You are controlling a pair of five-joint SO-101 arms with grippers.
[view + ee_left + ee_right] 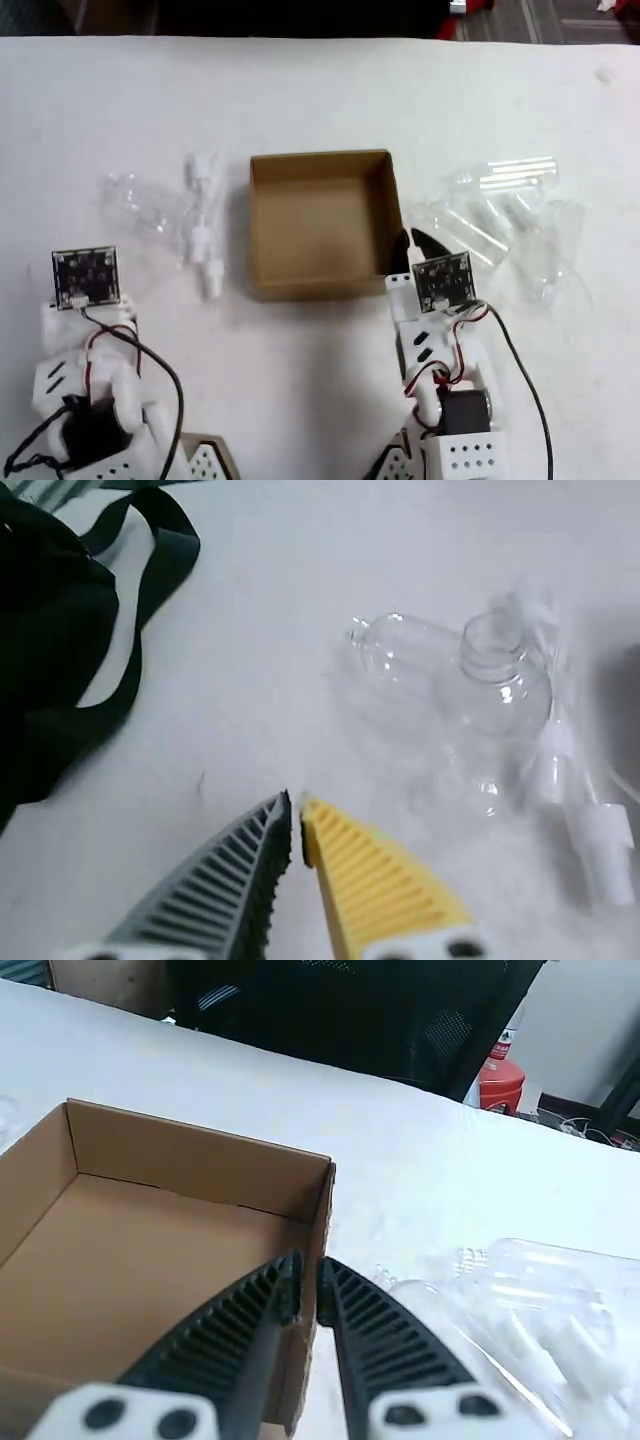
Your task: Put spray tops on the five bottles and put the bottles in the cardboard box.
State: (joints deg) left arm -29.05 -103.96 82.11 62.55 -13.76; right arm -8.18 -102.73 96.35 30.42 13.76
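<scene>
white bench (320,380) seen from above. cardboard box (318,160) sits mid-bench, open side up, plain brown floor showing. on the left arm's side of the box lie clear bottles (135,200), plain plastic, necks uncapped. between them and the box is a loose line of white spray tops (203,225), near the box wall but apart from it. on the right arm's side is a second heap (505,210) of clear bottles and tops with thin tubes, all lying loose on the bench, near the box but not in it.

left end effector (295,805): one grey finger, one yellow, both ribbed, tips all but touching, gripping nothing, over bare bench. in the left wrist view the clear bottles lie on their sides ahead of it, well apart from the tips, with the spray tops just beside them. a black bag (60,630) with a strap lies off to the other side.

right end effector (308,1270): two black toothed fingers closed down to a thin slit, nothing between them. it sits at the box's corner nearest the right arm, and from above the tips are just beside that wall. cannot tell if they touch it. the second heap lies on the bench just past it.

behind the bench are a black chair (350,1010) and a red canister (500,1080) with a pale label, print too small to read.
</scene>
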